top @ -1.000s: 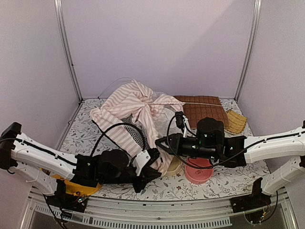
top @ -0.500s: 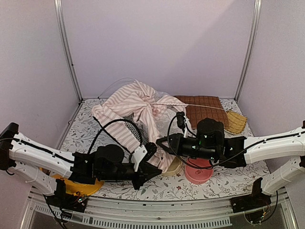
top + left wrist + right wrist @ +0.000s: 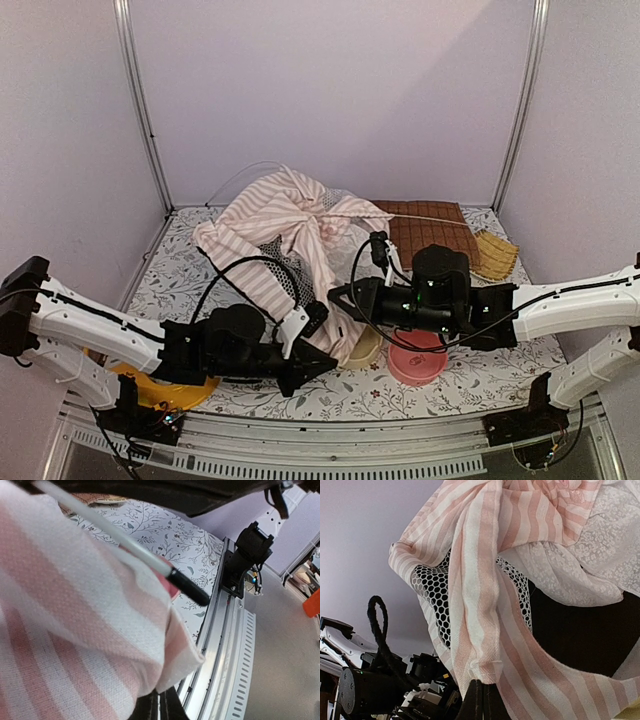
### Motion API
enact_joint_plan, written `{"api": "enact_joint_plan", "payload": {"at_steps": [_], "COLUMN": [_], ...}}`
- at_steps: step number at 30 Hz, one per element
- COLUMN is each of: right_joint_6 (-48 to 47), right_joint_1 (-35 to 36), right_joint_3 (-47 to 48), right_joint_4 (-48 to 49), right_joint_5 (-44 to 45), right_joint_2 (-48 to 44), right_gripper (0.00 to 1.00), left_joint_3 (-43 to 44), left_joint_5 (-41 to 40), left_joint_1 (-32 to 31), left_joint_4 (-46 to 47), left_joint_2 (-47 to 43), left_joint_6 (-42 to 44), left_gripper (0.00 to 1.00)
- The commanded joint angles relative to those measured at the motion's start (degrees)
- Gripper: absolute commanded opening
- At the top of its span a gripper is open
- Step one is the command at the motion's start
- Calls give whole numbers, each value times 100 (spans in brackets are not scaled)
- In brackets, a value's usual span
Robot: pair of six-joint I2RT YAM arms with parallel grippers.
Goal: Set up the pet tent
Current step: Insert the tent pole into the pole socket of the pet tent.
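- From above: the pet tent (image 3: 290,235) lies crumpled in the middle of the flowered counter (image 3: 180,270), beside a brown mat (image 3: 425,232). The left hand (image 3: 322,350) and right hand (image 3: 338,294) both meet its near edge, close to a pink bowl (image 3: 418,362).
- Left wrist: the hand is pinched together on the striped hem. A clear pole (image 3: 115,540) with a black tip crosses the cloth.
- Right wrist: the hand is clamped on a striped fold, just below the mesh (image 3: 435,587).
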Motion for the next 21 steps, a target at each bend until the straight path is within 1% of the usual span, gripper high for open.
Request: {"api": "enact_joint_plan", "payload": {"at_steps": [1,21], "right_joint_6": [-149,-183], "right_joint_1": [-5,-5], "right_joint_3": [122,18], "right_joint_4": [263,295], "right_joint_5": [138,274], "right_joint_2": [-104,-22], "right_gripper": [0,0], "left_joint_3": [13,265], "left_joint_5": [215,624], "left_joint_1": [109,243], "left_joint_4": [290,396], "left_joint_2": [-166,-283], "left_joint_6": [-111,-88], "left_gripper": [0,0]}}
